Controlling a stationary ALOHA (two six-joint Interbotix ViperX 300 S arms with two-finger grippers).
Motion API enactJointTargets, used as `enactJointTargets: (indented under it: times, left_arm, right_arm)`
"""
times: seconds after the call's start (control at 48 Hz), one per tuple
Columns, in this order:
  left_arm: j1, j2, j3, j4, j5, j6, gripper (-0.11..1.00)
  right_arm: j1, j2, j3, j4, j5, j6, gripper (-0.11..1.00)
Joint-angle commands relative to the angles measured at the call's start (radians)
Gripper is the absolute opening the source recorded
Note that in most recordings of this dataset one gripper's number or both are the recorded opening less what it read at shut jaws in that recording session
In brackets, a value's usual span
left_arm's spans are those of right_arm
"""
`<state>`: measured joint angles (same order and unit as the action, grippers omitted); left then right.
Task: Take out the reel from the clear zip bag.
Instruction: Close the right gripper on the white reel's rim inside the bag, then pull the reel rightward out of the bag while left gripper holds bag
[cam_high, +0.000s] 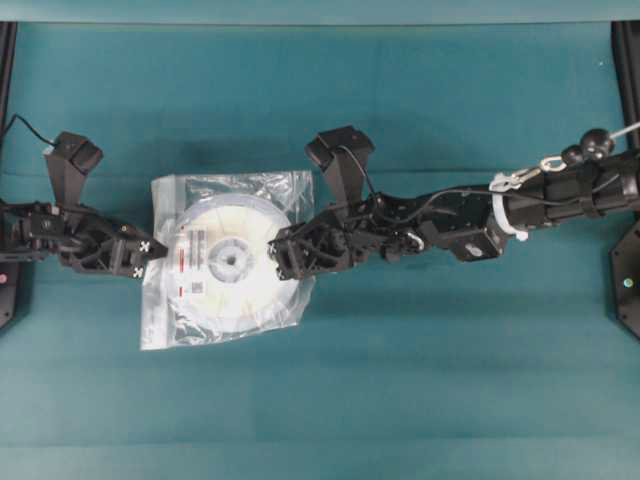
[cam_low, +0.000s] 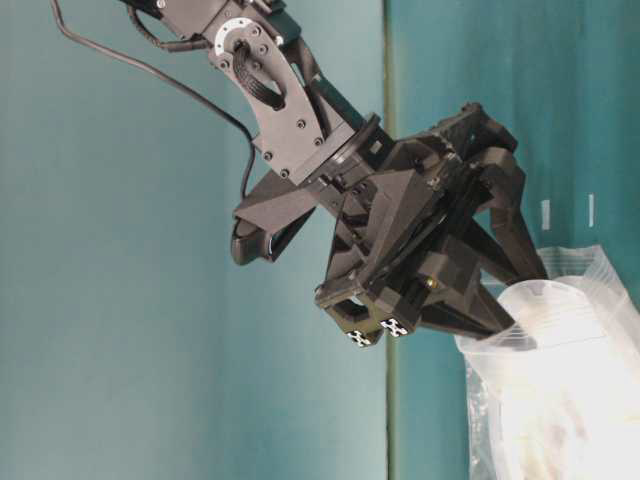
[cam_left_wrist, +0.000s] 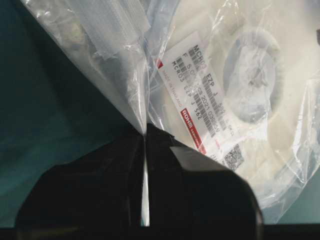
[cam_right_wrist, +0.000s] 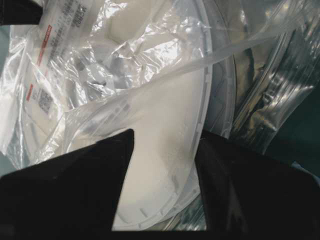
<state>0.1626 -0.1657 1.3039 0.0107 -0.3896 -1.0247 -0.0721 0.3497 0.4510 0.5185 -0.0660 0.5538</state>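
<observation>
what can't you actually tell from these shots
- Right claw grip: in the right wrist view its fingers straddle the reel rim, but glare and crinkled film hide whether they touch it.
- Label print: in the overhead view the label is too small to read.
- Clear zip bag contents: in the table-level view the frame edge and glare cut it off.
- Left claw fingertips: in the left wrist view they are shut on the film, dark and blurred.

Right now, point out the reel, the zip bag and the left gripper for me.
reel (cam_high: 232, 262): overhead view, on its grey hub.
clear zip bag (cam_high: 285, 185): overhead view, on its crinkled upper right corner.
left gripper (cam_high: 152, 249): overhead view, at the fingertips pinching the bag's left edge.
</observation>
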Motion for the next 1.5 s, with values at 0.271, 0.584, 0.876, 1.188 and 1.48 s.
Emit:
enactJointTargets:
  times: [0.271, 0.584, 0.876, 1.188, 1.48]
  left_arm:
    - [-0.002, -0.003, -0.009, 0.002, -0.005, 0.002, 0.0]
    - [-0.002, -0.003, -0.011, 0.002, -0.005, 0.002, 0.0]
    - [-0.002, -0.003, -0.009, 0.002, -0.005, 0.005, 0.0]
    - [-0.002, -0.003, -0.008, 0.006, -0.005, 0.008, 0.0]
    - [-0.002, -0.003, -0.009, 0.006, -0.003, 0.008, 0.0]
  right_arm:
    - [0.006, -0.031, 0.028, 0.002, -0.008, 0.012, 0.27]
    - [0.003, -0.057, 0.067, 0.002, -0.003, 0.005, 0.16]
    - [-0.002, -0.112, 0.138, 0.002, -0.008, 0.005, 0.09]
    - [-0.002, -0.19, 0.245, 0.002, -0.003, 0.006, 0.04]
    - [-0.005, -0.27, 0.351, 0.002, -0.015, 0.014, 0.04]
